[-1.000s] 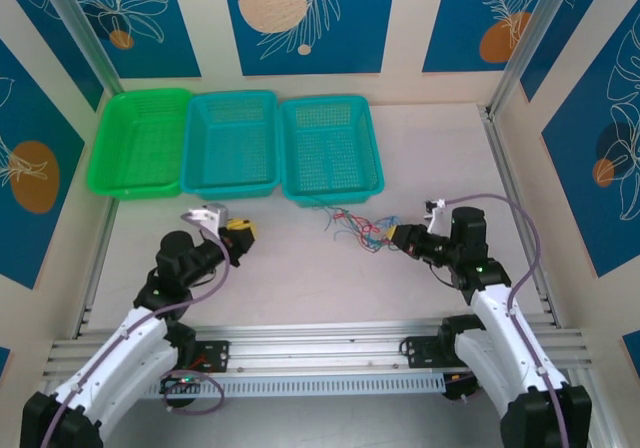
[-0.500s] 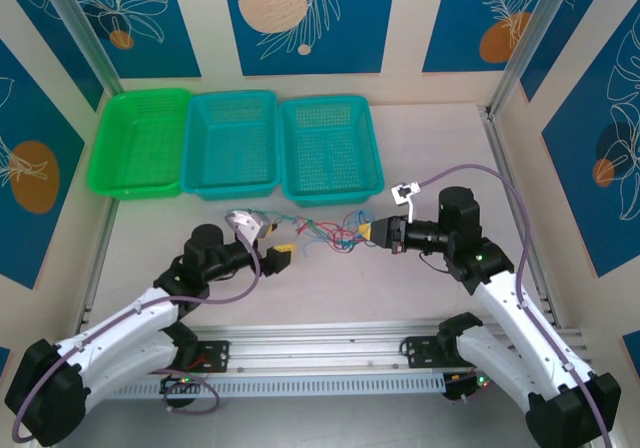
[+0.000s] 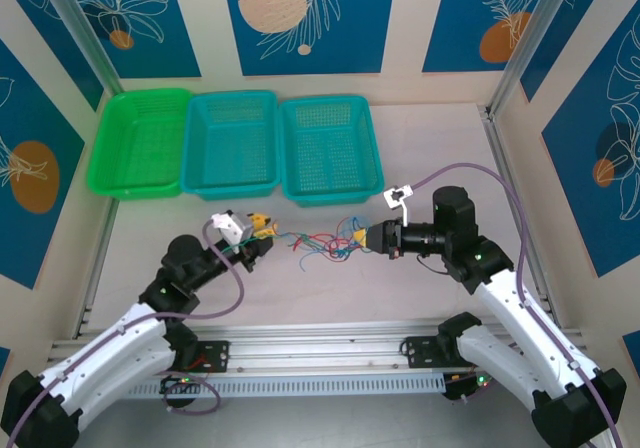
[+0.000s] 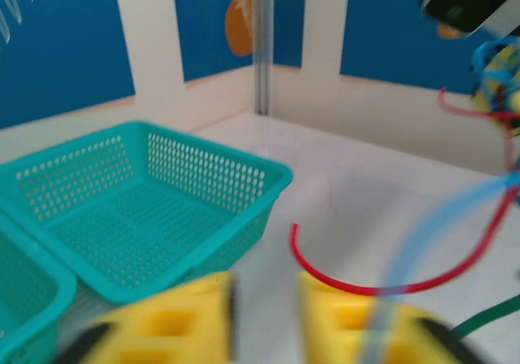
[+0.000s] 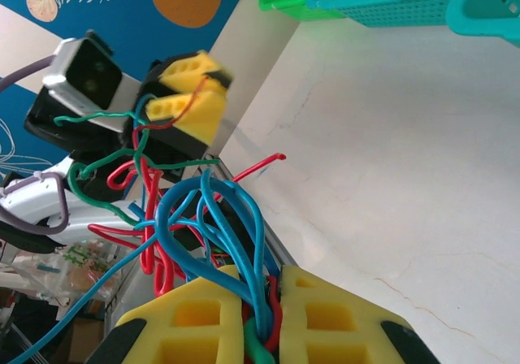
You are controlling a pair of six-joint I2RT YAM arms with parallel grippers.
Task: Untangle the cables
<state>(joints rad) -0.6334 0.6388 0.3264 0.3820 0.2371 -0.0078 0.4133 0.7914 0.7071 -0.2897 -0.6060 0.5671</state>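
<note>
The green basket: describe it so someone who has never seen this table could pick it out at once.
At the far edge of the table three baskets stand in a row. The green basket is leftmost, beside the middle basket. It alone is green; the middle one and the right basket are teal.

Overhead camera looks down the surface [image 3: 330, 288] from behind the arms; close wrist cameras face each other, sharing the cables [image 3: 318, 240].

No text, label, brand, number or sign can be read anywhere in these views.
</note>
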